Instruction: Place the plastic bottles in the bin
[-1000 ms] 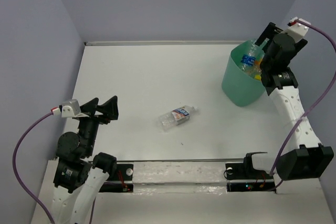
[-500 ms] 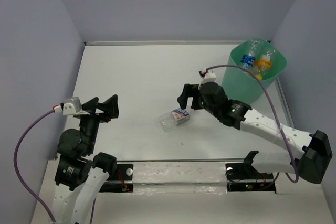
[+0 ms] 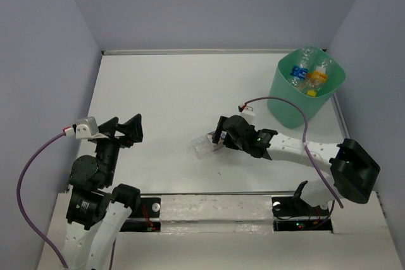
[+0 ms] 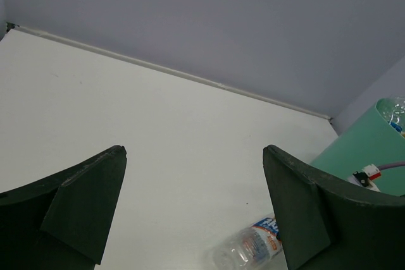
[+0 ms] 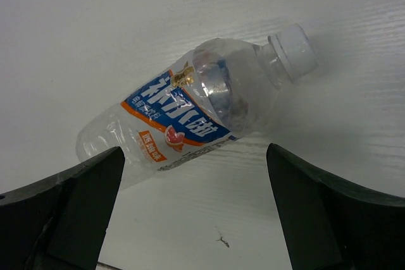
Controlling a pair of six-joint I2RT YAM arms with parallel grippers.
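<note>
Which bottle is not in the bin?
The blue-and-orange-labelled bottle lying on its side on the table below the open right gripper; the other bottles sit inside the green bin.

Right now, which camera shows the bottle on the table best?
Right wrist: the bottle fills the frame, label and cap sharp. Top external shows it small, partly hidden by the right end effector. Left wrist clips it.

1 btl [image 5: 190, 115] flat at centre; other btls [image 3: 308, 75] in mint bin [image 3: 316, 102]
</note>
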